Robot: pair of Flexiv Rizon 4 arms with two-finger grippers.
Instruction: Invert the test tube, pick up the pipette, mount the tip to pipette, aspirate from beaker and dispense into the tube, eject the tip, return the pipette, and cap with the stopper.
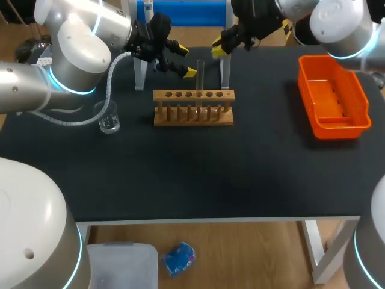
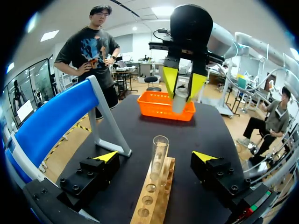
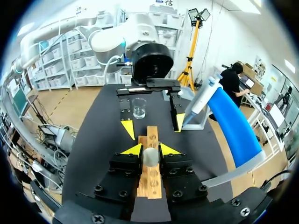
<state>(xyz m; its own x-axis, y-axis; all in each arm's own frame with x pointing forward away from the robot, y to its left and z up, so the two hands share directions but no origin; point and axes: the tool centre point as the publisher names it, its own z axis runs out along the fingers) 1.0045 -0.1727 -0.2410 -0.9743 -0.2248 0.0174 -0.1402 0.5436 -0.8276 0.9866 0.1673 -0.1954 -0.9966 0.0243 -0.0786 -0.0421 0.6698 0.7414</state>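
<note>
Wooden rack [image 1: 192,114] is standing on the black desk [image 1: 180,174], carrying the upright test tube [image 1: 200,75]. The left hand [image 1: 184,59] is hanging spread, its fingers flanking the tube without touching it. The right hand [image 3: 150,149] is pinching a pale stopper [image 3: 150,157] over the rack. A beaker [image 1: 108,122] is sitting just beside the rack.

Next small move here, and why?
Probably shift the right gripper over the tube's mouth: it's shut on the stopper, the tube stands uncapped in the rack, and the left gripper is open near it.
</note>
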